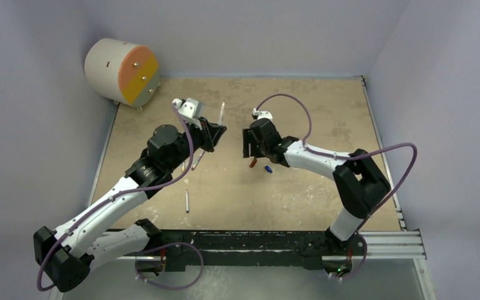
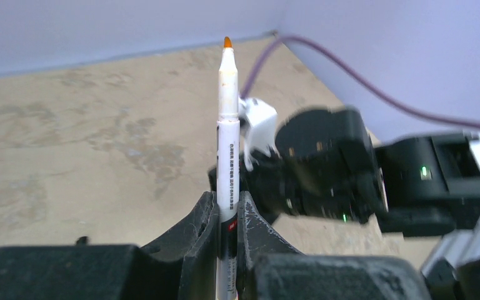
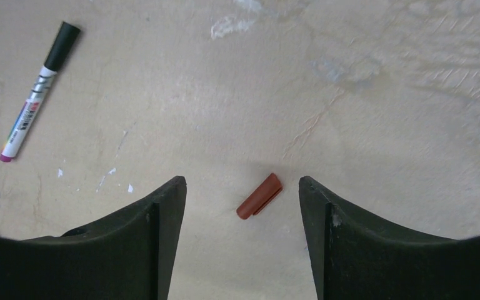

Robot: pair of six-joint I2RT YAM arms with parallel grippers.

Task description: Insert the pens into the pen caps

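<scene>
Our left claw (image 2: 228, 212) pinches an orange-tipped pen (image 2: 228, 125), tip up. Our right claw (image 3: 242, 184) gapes wide over the table (image 3: 350, 94). The red-brown cap (image 3: 259, 196) lies between its fingers, and a blue cap (image 1: 267, 169) lies just beside that cap.

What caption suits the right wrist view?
Open right gripper poised above the red-brown cap lying on the table, a black-capped pen at the frame's upper left.
</scene>
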